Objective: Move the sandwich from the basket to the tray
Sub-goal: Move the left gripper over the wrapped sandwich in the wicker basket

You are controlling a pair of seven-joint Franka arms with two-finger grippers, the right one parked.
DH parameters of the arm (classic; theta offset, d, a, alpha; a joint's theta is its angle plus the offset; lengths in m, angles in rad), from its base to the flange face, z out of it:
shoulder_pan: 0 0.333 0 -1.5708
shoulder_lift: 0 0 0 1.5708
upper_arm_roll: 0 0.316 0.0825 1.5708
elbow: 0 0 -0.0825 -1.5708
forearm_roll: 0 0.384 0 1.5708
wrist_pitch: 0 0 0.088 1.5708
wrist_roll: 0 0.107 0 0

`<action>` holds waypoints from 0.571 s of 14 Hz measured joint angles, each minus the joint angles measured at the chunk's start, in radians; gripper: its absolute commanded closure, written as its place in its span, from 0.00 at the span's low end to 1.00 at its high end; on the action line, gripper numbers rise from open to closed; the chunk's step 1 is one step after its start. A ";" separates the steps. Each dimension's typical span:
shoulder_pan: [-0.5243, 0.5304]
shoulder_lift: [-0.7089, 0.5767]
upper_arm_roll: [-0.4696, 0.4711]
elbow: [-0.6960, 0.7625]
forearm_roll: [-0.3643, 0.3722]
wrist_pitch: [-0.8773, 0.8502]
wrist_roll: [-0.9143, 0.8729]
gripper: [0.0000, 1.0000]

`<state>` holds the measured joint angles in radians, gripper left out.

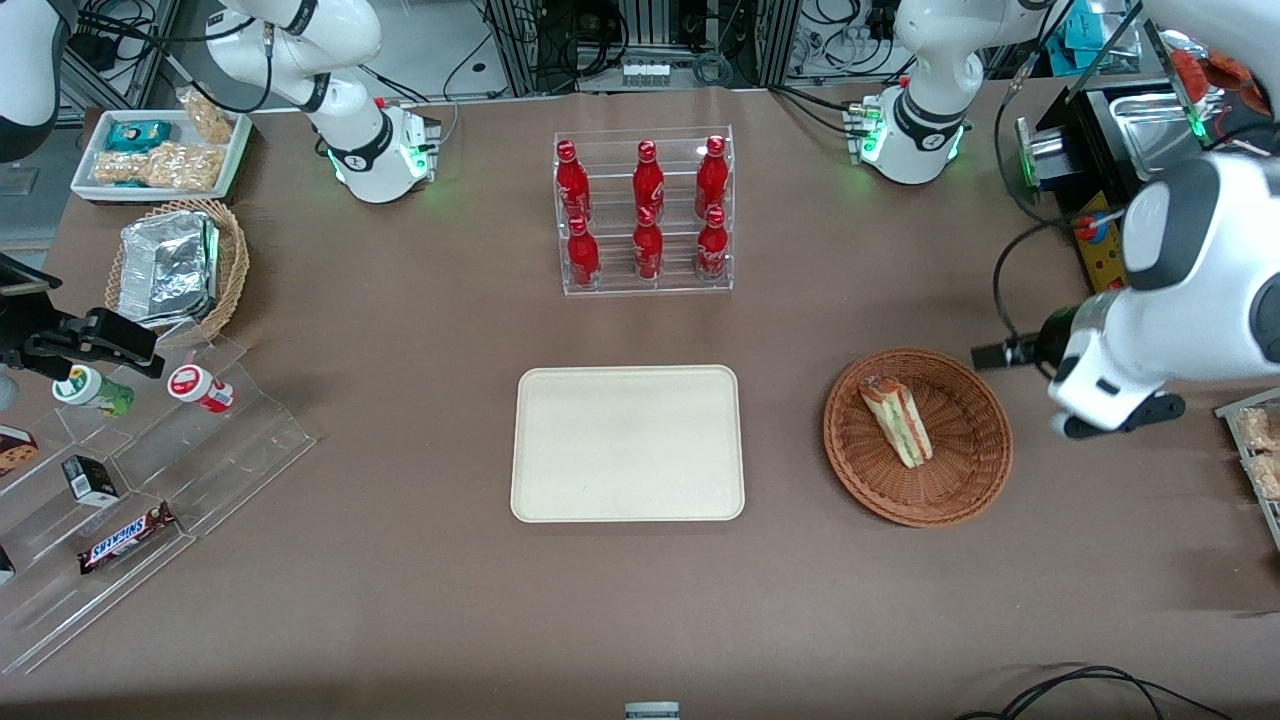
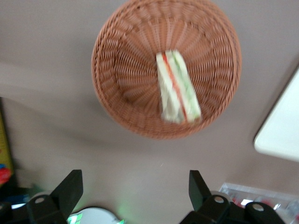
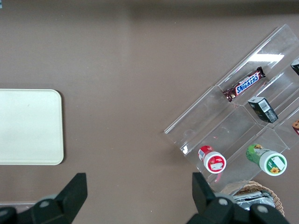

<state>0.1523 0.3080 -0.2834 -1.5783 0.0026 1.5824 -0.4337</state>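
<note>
Sandwich [image 1: 897, 421] lying on its side in the basket [image 1: 975, 470], likely light, soft and slippery in its wrap, best pinched gently across the bread faces; gripper [image 2: 135, 186] hangs empty, wide open, beside the basket

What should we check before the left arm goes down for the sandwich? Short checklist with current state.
1. Sandwich in the wicker basket, lying on its side, nothing on top of it: ok.
2. Left gripper open, nothing between the fingers: ok.
3. Gripper over the sandwich: not ok; it hangs above bare table beside the basket, toward the working arm's end.
4. Fingers lined up across the wedge's narrow width: ok.
5. Cream tray free to receive it, nothing on it: ok.
6. Route from basket to tray: ok; only bare table lies between them, and the bottle rack stands farther from the front camera.
</note>
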 measured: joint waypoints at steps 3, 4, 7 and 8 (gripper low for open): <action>-0.003 0.102 -0.007 0.000 -0.001 0.117 -0.185 0.00; -0.003 0.136 -0.007 0.000 -0.001 0.154 -0.218 0.00; -0.003 0.221 -0.006 0.000 -0.002 0.204 -0.250 0.00; -0.003 0.241 -0.007 0.000 -0.005 0.220 -0.253 0.00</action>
<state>0.1489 0.5491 -0.2903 -1.5782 -0.0019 1.8026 -0.6871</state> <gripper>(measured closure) 0.000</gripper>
